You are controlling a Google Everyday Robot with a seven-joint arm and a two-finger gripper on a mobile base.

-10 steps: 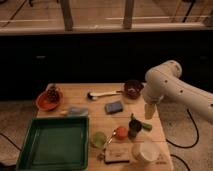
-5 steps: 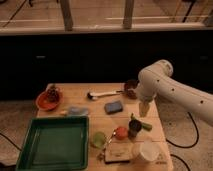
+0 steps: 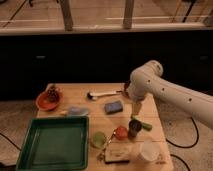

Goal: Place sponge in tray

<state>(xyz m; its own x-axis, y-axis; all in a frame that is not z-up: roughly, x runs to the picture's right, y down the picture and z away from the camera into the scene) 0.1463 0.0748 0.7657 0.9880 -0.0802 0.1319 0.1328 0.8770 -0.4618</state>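
A blue sponge point(image 3: 114, 106) lies flat near the middle of the wooden table point(image 3: 75, 95). A green tray point(image 3: 52, 144) sits at the table's front left and holds nothing I can see. My white arm reaches in from the right. The gripper point(image 3: 136, 110) hangs down from it, just right of the sponge and well above the table, apart from the sponge.
A red bowl point(image 3: 47, 99) with a pinecone-like thing stands at the left. A white-handled brush point(image 3: 102, 94) lies behind the sponge. A pale blue cloth point(image 3: 76, 111) lies left of it. A dark cup point(image 3: 134, 127), green cup point(image 3: 98, 139), white cup point(image 3: 148, 150) and small items crowd the front right.
The arm has swung left across the table, bringing the gripper closer to the sponge. The sponge and tray have not moved.
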